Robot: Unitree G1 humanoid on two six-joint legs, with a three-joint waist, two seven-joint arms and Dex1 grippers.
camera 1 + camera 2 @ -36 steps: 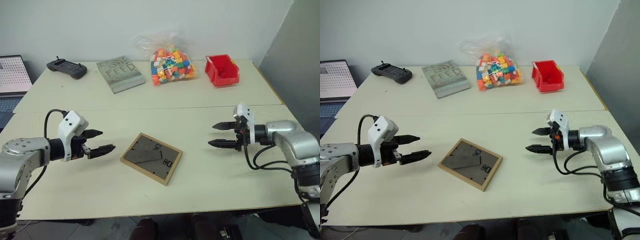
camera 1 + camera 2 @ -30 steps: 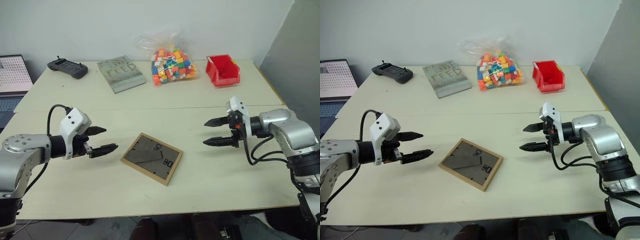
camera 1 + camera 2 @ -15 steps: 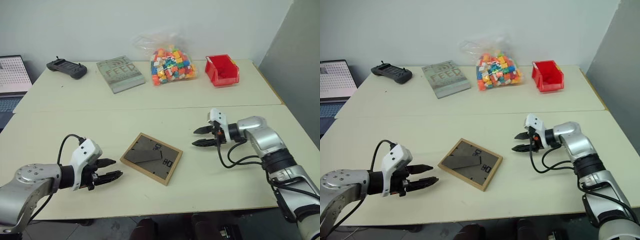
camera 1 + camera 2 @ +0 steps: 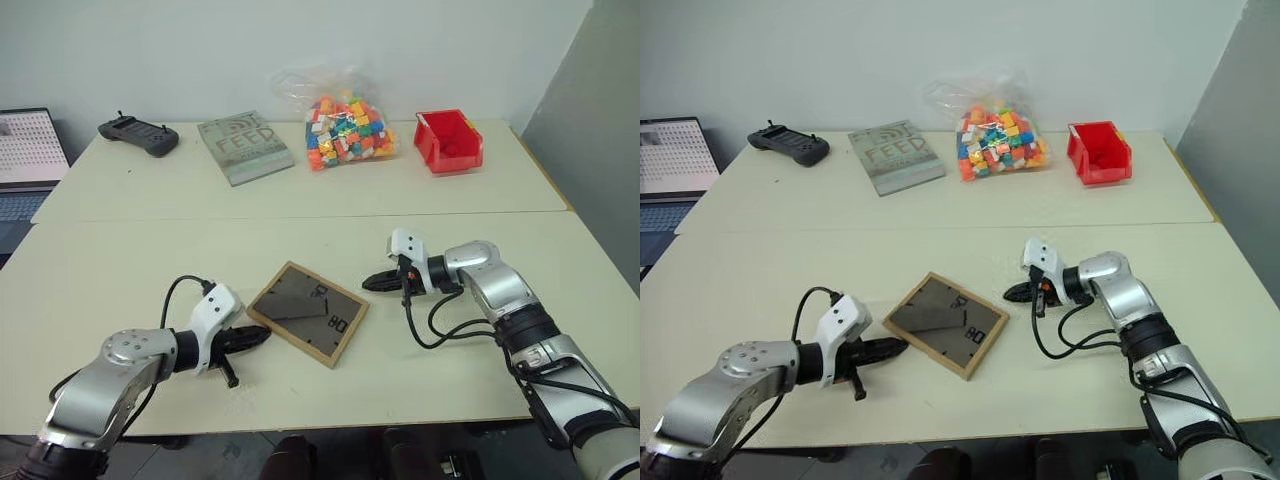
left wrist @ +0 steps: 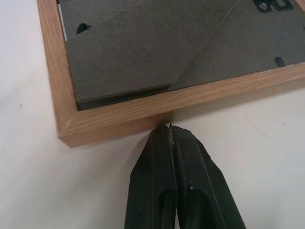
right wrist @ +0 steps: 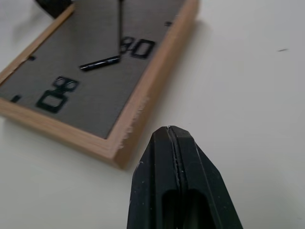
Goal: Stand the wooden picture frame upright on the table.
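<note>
Where the laptop (image 4: 28,150) shows at the upper left edge of the head view, we also see a black handheld controller (image 4: 138,135) and a grey book (image 4: 244,147) whose cover reads "FEED". Lower left, our left gripper (image 4: 252,338) has its two black fingers pressed together, holding nothing; in the left wrist view its tip (image 5: 170,129) sits right against the outer wooden edge near a corner, though we cannot tell if it truly touches. At the centre, slightly below the middle, the wooden picture frame (image 4: 308,313) lies flat and face down on the table (image 4: 120,260), dark grey back up with the easel stand folded. It lies turned diagonally, corners pointing left, right, up and down; we cannot tell which side is the long one. Black hanger fittings show on the back. Right of centre, our right gripper (image 4: 376,283) is also closed and empty, just beside the frame's right corner, a small gap apart. Along the top sit a bag of coloured building bricks (image 4: 346,132) and a red bin (image 4: 448,141).
</note>
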